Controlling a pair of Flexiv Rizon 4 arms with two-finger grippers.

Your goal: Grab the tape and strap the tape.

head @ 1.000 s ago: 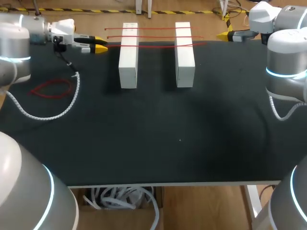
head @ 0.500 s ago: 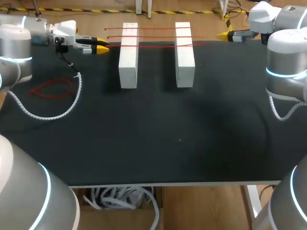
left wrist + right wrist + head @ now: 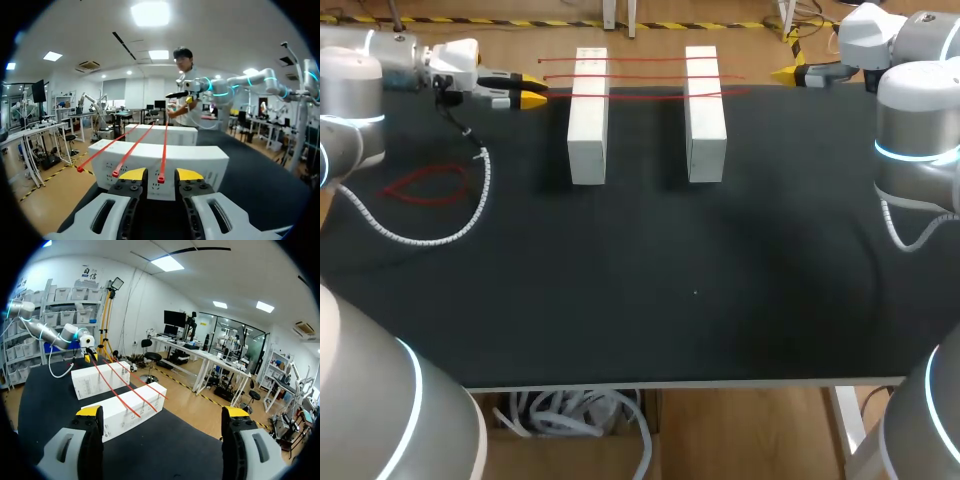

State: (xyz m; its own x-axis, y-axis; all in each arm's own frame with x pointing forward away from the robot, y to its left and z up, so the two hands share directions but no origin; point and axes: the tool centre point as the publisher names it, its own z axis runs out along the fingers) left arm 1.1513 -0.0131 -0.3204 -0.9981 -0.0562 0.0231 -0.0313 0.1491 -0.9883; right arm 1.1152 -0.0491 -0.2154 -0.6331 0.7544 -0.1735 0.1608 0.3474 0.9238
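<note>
Tape strips bridging two white blocks, with both grippers standing open.

Three red tape strips (image 3: 640, 76) are lying side by side across the left block (image 3: 587, 125) and the right block (image 3: 705, 125) at the far side of the black table (image 3: 670, 290), spanning the gap between them. The left gripper (image 3: 531, 92) is hovering just beside the left block with its fingers narrowly apart. In the left wrist view a strip end (image 3: 161, 177) is sitting in the gap between the yellow tips, seemingly touched by neither, so nothing is being gripped. The right gripper (image 3: 786, 73) is hanging at the table's far right edge, well apart from the right block, fingers spread wide and holding nothing. A loose red loop (image 3: 425, 185) is lying on the table near the left arm.
</note>
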